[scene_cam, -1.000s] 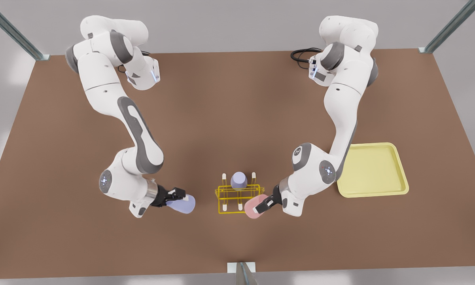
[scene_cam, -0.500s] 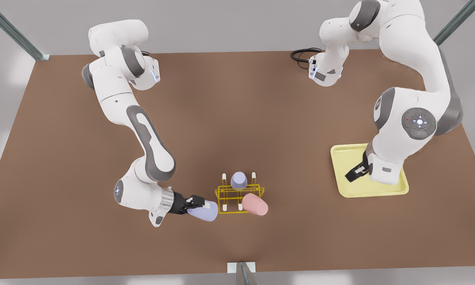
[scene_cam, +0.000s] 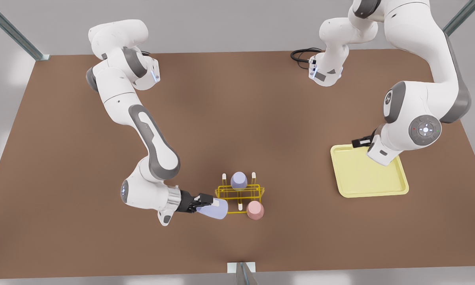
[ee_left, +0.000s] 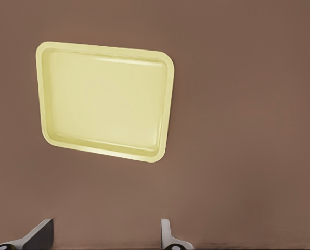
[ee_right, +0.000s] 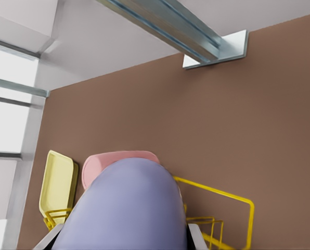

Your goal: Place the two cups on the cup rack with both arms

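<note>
Even, diffuse overhead lighting is observed; soft blurred shadows are cast on the table (scene_cam: 237, 99); no glare is noted.

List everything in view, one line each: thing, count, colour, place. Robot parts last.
Tapered handleless cups: 3. A pale pink cup on a front peg of the rack; a lavender cup on a rear peg; a second lavender cup held at the rack's front corner on the front view's left.
Wire-frame cup rack: 1, bright yellow with white-tipped pegs, centre of the table.
Flat square tray: 1, pale yellow, on the front view's right.
Table: 1, brown.
Black cable: 1, at the far edge.
Right gripper: black, shut on the second lavender cup.
Left gripper: black, open, above the tray's far corner.
</note>
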